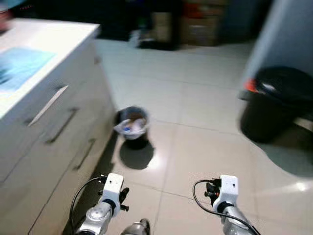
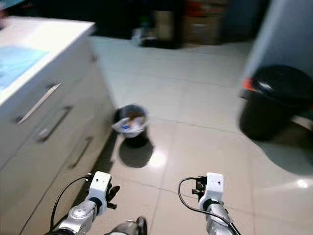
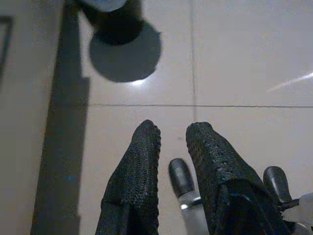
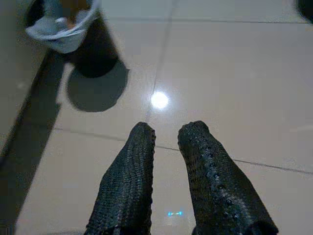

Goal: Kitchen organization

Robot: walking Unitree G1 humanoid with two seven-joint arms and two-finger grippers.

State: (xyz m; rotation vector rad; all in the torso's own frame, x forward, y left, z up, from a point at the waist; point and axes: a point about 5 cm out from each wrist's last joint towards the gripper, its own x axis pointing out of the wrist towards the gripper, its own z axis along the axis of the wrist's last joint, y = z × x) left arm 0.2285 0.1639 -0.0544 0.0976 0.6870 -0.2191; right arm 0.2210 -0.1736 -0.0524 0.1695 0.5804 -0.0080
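A white counter [image 1: 46, 36] with a blue cloth [image 1: 19, 66] on it runs along my left, and several drawers with bar handles [image 1: 61, 126] sit below it. Both arms are held low over the tiled floor. In the left wrist view my left gripper [image 3: 173, 128] points down at the tiles, its fingers close together and holding nothing. My right gripper [image 4: 166, 128] looks the same, slightly open and empty above the floor. The head views are blurred.
A small dark bin with a white liner [image 1: 132, 125] stands on the floor beside the drawers, just ahead of me. A large black bin [image 1: 279, 105] stands at the right. Cardboard boxes [image 1: 200, 22] line the dark far wall. Pale floor tiles [image 1: 195, 147] spread between them.
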